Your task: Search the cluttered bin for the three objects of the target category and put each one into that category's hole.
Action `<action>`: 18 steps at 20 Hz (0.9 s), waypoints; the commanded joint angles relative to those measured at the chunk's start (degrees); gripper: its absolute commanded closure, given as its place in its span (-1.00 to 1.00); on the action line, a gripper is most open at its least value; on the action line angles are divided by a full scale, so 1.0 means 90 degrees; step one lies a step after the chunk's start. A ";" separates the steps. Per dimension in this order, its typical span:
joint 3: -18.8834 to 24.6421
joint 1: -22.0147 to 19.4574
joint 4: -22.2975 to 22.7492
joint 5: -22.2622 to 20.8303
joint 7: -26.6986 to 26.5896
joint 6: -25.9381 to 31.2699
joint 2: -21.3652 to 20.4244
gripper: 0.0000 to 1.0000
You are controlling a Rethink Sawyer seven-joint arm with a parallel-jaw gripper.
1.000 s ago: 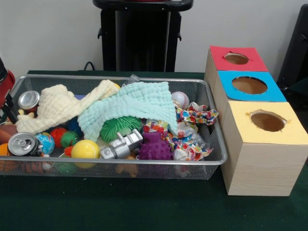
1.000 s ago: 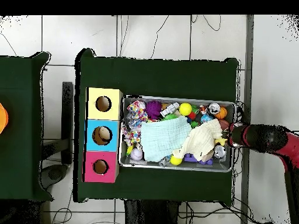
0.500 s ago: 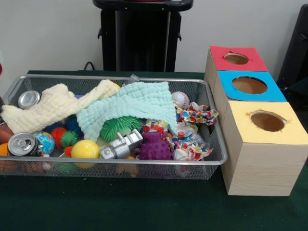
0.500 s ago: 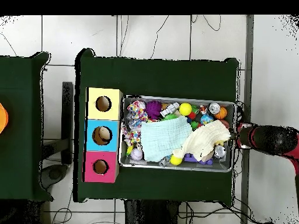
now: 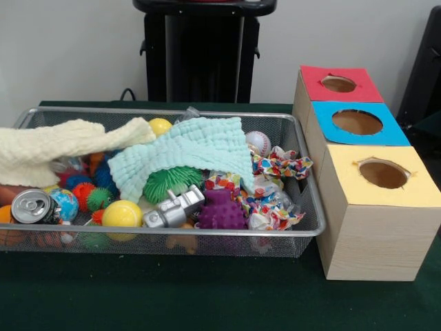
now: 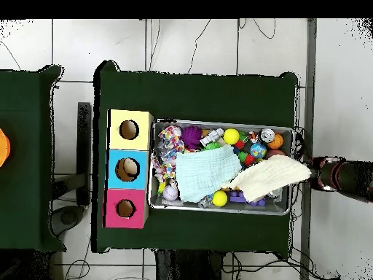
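Bin mid-table, boxes at its 3 o'clock in front view. Plush toys not visible. Gripper clamps yellow cloth, dragging it past bin end: uncovering step. Next: drop cloth clear, scan exposed clutter; red hole empty.
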 commanded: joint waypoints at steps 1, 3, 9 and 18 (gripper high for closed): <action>-0.0394 0.0221 0.0777 0.0245 0.0639 0.0389 -0.0516 1.00; -0.0423 0.0222 0.1002 0.0316 0.0747 0.0259 -0.0615 1.00; -0.0571 0.0148 0.2080 0.0563 0.1401 -0.0280 -0.1013 1.00; -0.1100 0.0564 0.4009 0.1589 0.3007 -0.0994 -0.2382 1.00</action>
